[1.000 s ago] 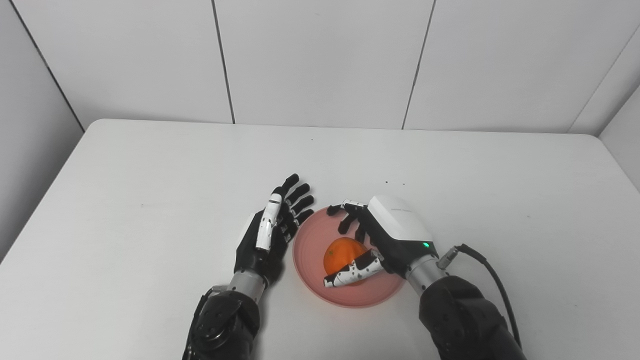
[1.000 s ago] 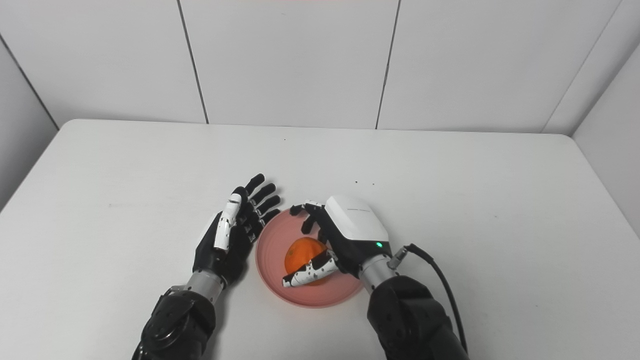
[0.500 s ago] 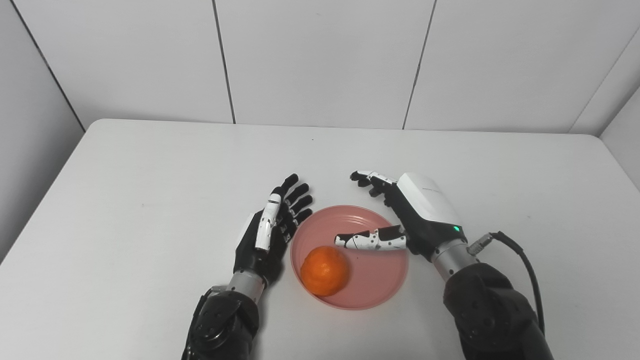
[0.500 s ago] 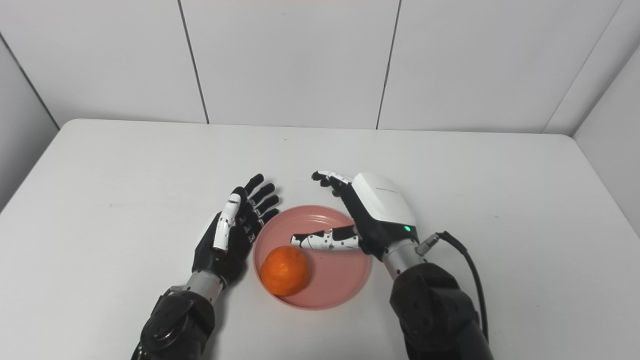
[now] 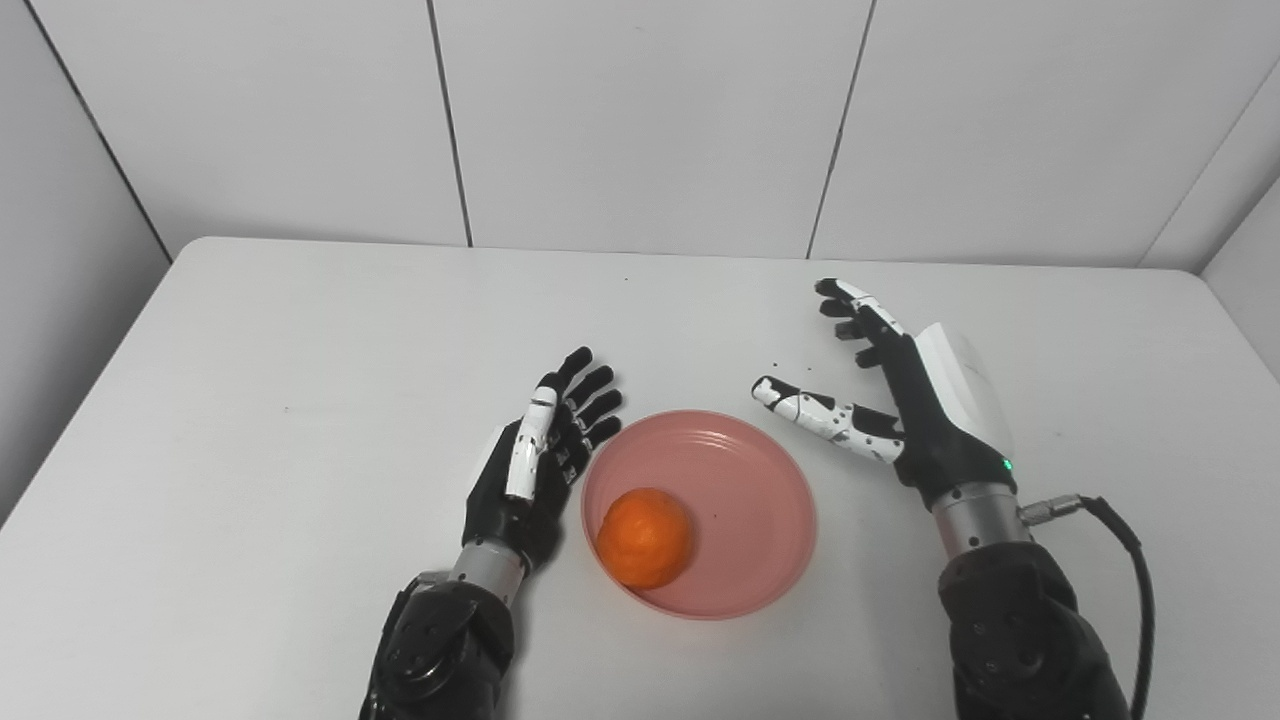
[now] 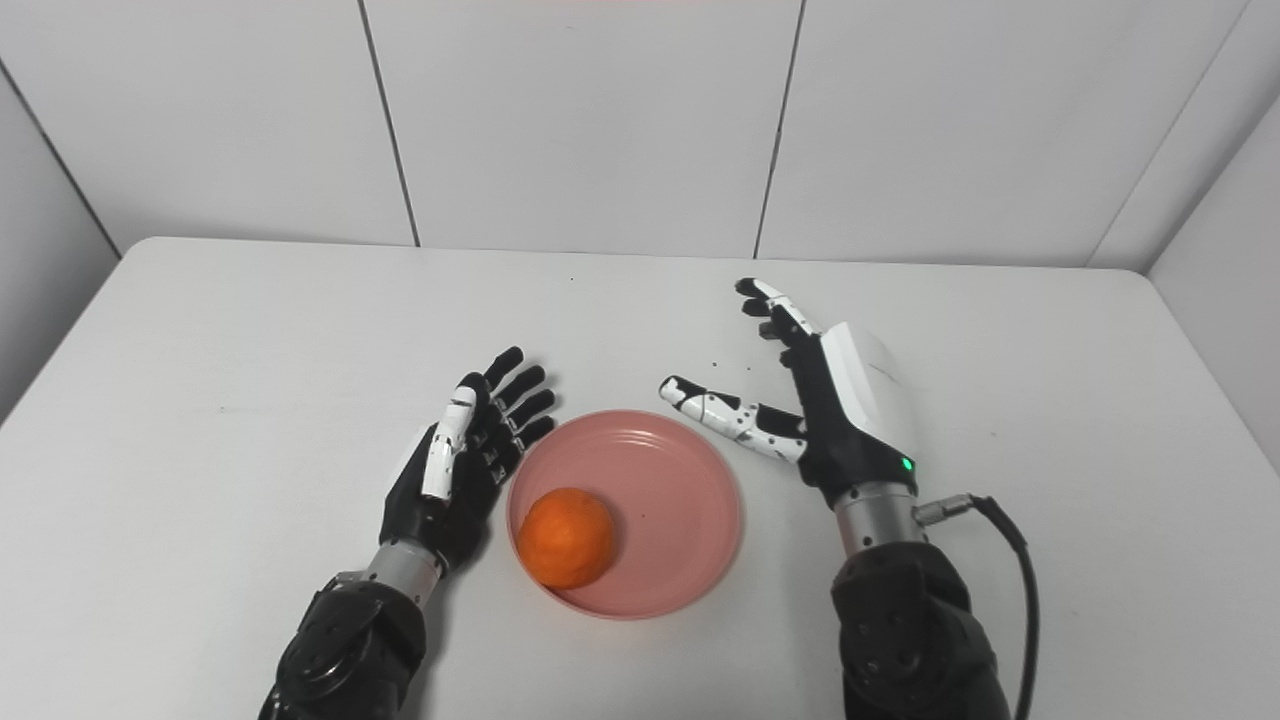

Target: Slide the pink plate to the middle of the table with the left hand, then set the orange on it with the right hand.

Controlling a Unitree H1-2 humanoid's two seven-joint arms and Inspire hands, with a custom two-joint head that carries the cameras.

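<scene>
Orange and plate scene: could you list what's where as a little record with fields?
orange: resting on the plate, toward its left side, held by nothing
pink plate: flat on the white table, near the middle
left robot hand: open, just beside the plate's left rim
right robot hand: open, right of the plate, clear of it

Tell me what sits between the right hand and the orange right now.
Nothing visible does. The orange lies on the near-left part of the pink plate; only bare plate and table separate it from the open right hand, which is beyond the plate's far right rim.
</scene>
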